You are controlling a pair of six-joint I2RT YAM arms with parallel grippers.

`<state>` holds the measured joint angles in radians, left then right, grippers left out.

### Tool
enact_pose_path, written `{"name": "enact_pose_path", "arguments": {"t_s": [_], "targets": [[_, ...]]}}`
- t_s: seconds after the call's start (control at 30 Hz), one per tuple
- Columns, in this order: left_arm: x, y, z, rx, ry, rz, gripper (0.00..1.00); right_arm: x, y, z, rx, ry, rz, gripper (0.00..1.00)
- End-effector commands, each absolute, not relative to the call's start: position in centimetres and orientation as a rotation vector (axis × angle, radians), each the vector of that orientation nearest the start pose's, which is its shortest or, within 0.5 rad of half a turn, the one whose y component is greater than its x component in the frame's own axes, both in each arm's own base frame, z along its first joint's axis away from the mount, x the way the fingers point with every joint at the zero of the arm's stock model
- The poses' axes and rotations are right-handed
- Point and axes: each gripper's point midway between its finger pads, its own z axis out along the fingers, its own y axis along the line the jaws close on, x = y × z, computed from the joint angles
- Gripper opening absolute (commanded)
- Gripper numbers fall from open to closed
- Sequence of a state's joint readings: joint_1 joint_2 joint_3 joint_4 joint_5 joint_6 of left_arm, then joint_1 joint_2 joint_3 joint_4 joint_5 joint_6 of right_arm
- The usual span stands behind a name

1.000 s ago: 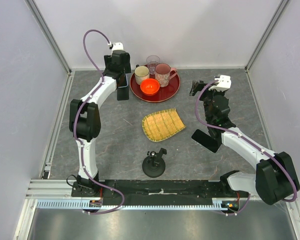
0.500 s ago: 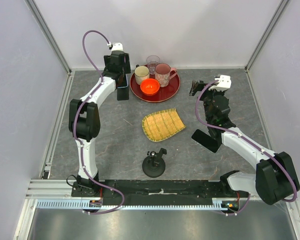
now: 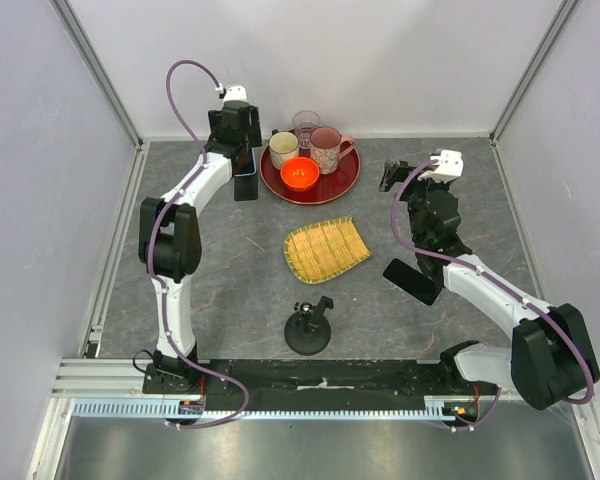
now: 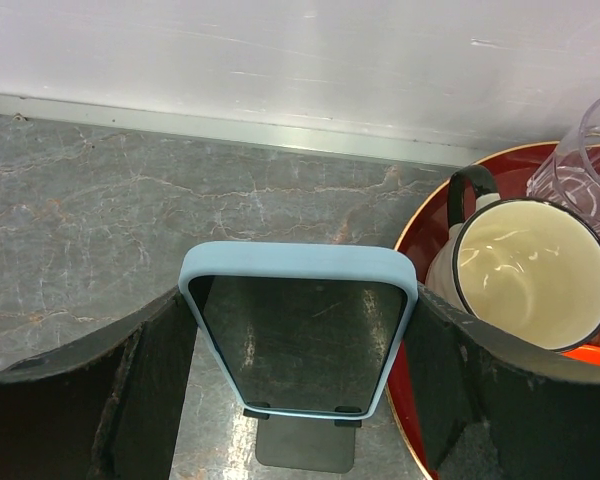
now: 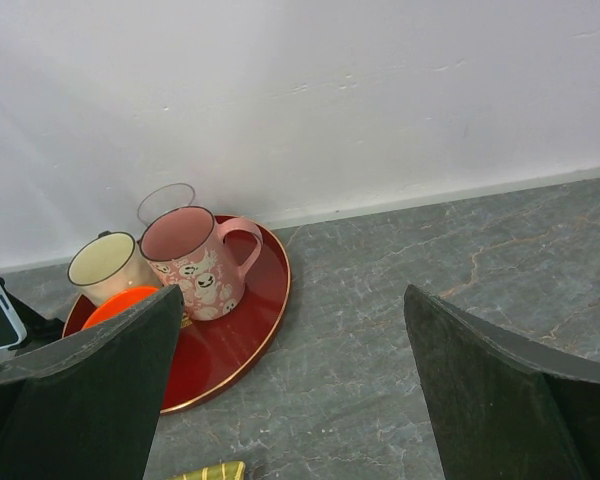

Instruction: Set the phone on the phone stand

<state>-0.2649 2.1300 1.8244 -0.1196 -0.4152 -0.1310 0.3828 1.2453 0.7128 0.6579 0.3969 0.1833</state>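
The phone (image 4: 300, 340), dark-screened in a light blue case, stands leaning upright at the back left of the table, beside the red tray. Its lower edge rests in the two lips of a small black phone stand (image 4: 302, 448). My left gripper (image 4: 300, 300) straddles the phone from above, and both black fingers press its upper side edges. From above, the phone (image 3: 245, 184) shows just below the left gripper (image 3: 243, 160). My right gripper (image 3: 393, 178) hovers open at the right, with only bare table between its fingers (image 5: 90, 390).
A red tray (image 3: 332, 188) holds a cream mug (image 4: 525, 270), a pink mug (image 5: 195, 262), a clear glass (image 3: 306, 124) and an orange bowl (image 3: 300, 174). A woven yellow mat (image 3: 325, 248) lies mid-table. A black round-based holder (image 3: 308, 331) stands near the front. A flat black slab (image 3: 412, 281) lies beside the right arm.
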Motion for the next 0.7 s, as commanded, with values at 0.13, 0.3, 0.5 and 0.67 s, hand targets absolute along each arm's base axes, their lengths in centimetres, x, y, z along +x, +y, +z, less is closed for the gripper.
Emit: {"name": "enact_pose_path", "arguments": {"t_s": [0.13, 0.3, 0.5, 0.67], "targets": [[61.8, -9.6, 18.0, -0.073, 1.963, 0.186, 0.55, 41.3, 9.9, 29.1, 0.199, 1.398, 0.2, 0.98], [62.1, -9.4, 17.4, -0.042, 1.97, 0.217, 0.57, 41.4, 9.8, 29.0, 0.203, 1.4, 0.199, 0.98], [62.0, -9.3, 16.6, -0.047, 1.988, 0.216, 0.63, 41.5, 10.0, 28.9, 0.199, 1.404, 0.207, 0.98], [61.7, -9.3, 15.9, -0.073, 2.013, 0.198, 0.67, 41.5, 10.0, 28.9, 0.198, 1.405, 0.209, 0.98]]}}
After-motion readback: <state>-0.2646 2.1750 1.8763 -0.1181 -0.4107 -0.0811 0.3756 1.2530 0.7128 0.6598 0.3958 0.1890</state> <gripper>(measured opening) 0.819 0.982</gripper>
